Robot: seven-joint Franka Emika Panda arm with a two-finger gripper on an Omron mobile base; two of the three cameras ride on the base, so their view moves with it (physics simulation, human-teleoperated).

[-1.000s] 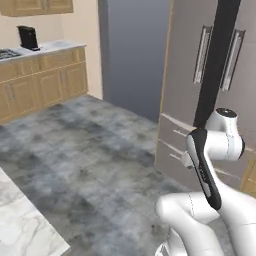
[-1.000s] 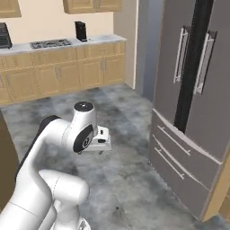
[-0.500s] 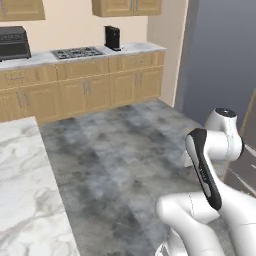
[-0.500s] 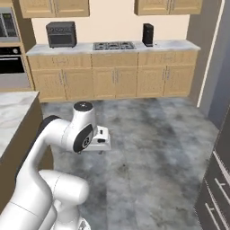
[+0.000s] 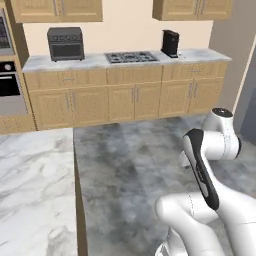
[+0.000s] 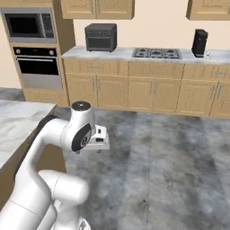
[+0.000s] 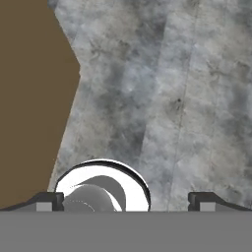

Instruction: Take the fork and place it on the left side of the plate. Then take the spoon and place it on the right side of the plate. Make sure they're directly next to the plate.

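White marble, the table [image 5: 30, 185] lies closest, at the left in both base views, with a brown side panel [image 7: 29, 98] that the hand view sees against the grey stone floor [image 6: 170, 161]. No fork, spoon or plate can be made out in any view, so where they lie I cannot tell; the likeliest place is on this marble top, beyond what the cameras take in. The task looks to be at its very start: the robot is on its way to the things, and nothing has been picked up. The arm is folded close to the body, and the gripper [image 7: 126, 197] points down at the floor, its fingers [image 7: 49, 199] spread as wide as they go and holding nothing. Next, the base needs to face the table so the fork comes into sight. Farther off stand wooden cabinets [image 5: 130, 97], a toaster oven [image 5: 65, 43], a hob [image 5: 131, 57], a dark coffee maker [image 5: 170, 43] and a wall oven [image 6: 38, 67]; none blocks the way.
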